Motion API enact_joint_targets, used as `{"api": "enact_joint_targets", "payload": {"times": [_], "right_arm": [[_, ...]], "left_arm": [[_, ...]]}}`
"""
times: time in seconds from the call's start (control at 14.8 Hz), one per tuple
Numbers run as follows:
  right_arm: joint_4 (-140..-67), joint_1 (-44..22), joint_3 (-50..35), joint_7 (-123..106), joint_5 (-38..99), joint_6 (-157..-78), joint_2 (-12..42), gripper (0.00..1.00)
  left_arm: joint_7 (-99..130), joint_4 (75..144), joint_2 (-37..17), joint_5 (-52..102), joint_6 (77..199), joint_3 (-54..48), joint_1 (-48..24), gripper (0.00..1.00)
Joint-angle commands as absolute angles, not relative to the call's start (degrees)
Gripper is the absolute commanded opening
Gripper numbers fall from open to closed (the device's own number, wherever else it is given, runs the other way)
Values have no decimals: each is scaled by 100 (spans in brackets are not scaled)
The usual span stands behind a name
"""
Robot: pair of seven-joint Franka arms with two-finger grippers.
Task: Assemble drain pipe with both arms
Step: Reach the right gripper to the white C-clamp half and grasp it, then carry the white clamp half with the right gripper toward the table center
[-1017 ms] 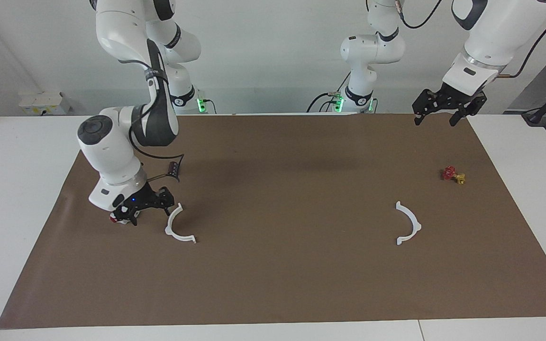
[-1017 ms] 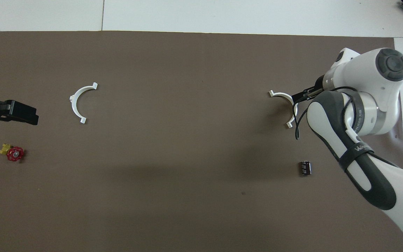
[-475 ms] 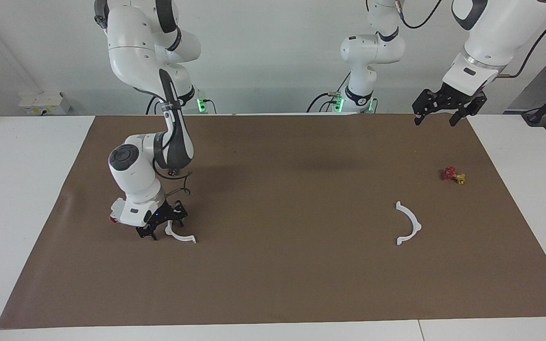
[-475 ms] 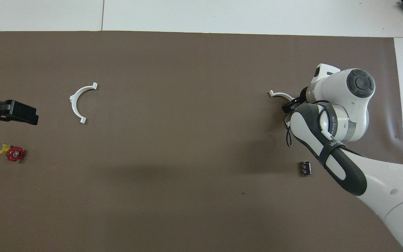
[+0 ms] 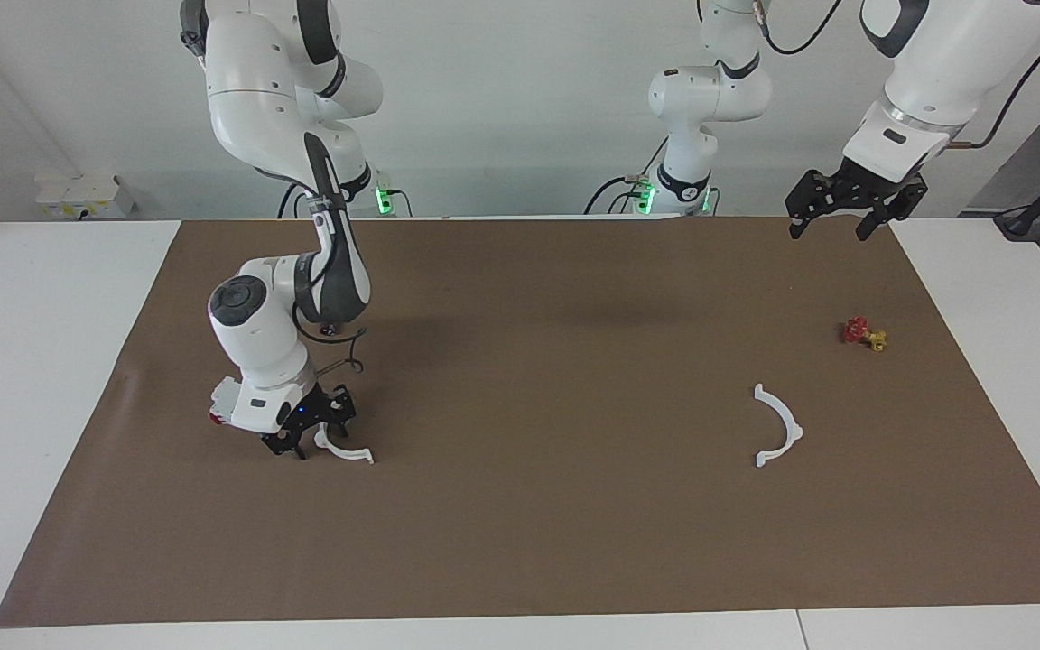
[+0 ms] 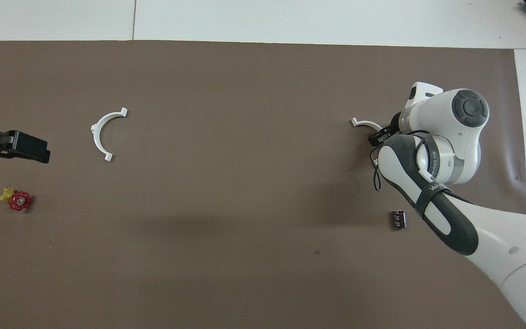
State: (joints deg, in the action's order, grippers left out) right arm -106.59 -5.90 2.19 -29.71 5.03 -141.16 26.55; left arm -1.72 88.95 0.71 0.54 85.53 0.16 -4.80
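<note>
While straddling one half-ring [image 5: 346,450], right gripper [image 5: 308,436] fingers [image 5: 291,446] sit low.

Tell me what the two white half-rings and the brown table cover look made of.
Half-ring by the right gripper and half-ring toward the left arm's end: probably moulded plastic, thin, uniformly white, smooth, with crisp small tabs. Brown cover: likely matte paper or thin sheet, judging by faint creases near its edge and no glare.

Open mat between my two grippers.
Under my right gripper [image 5: 314,436] lies one half-ring [image 5: 346,450]; only the other half-ring [image 5: 777,426] interrupts the stretch toward my waiting left gripper [image 5: 830,223].
</note>
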Motion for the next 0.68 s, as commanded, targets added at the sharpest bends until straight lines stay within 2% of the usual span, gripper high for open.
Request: {"api": "enact_joint_targets", "payload": {"times": [0.0, 0.07, 0.2, 0.27, 0.34, 0.41, 0.61], "right_arm": [[-10635, -571, 202, -3190, 711, -14194, 2646, 76], [-10635, -571, 202, -3199, 773, -14194, 2654, 71], [-10626, -580, 202, -3261, 782, -14203, 2654, 43], [-10626, -580, 202, -3269, 782, -14203, 2654, 34], [-10626, -580, 202, -3313, 782, -14212, 2663, 19], [-10617, -571, 202, -3392, 782, -14212, 2663, 0], [-10363, -606, 211, -3209, 800, -14028, 2558, 0]], "left_arm": [[-246, 9044, 211, 62, 8552, 9, -431, 100], [-246, 9044, 211, 62, 8552, 9, -431, 100], [-246, 9044, 211, 62, 8552, 9, -431, 100], [-246, 9044, 211, 62, 8552, 9, -431, 100], [-246, 9044, 211, 62, 8552, 9, -431, 100], [-246, 9044, 211, 62, 8552, 9, -431, 100], [-246, 9044, 211, 62, 8552, 9, -431, 100]]}}
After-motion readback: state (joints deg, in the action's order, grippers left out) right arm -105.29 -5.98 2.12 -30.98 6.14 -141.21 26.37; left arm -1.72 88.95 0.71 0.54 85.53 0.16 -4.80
